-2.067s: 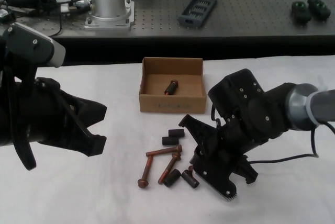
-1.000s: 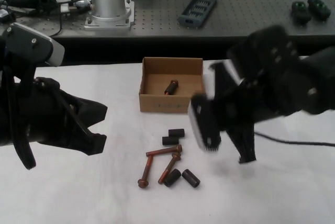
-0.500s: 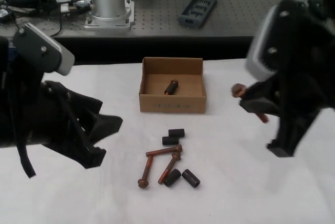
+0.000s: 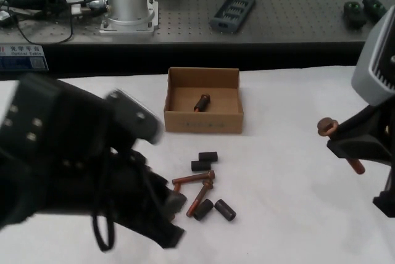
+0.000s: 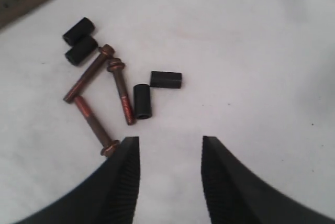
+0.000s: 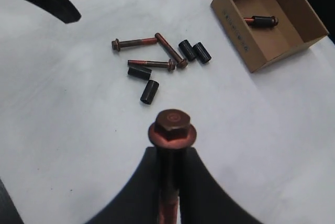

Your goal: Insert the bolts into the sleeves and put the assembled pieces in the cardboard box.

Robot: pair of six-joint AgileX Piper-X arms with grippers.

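My right gripper is shut on a copper bolt, held head-up above the cloth at the right. Three more bolts and several black sleeves lie in a loose pile on the white cloth in front of the cardboard box. One assembled bolt-and-sleeve piece lies inside the box. My left gripper is open and hovers just beside the pile, closest to a bolt's head. In the high view the left arm's fingertips are near the pile's left edge.
The white cloth has free room between the pile and the right arm. Behind it runs a perforated bench with a metal post base, a dark rack and cables. The box stands about a hand's width behind the pile.
The right arm rose from the pile with a bolt in its gripper and swung to the right edge. The left arm swung in and down toward the pile.
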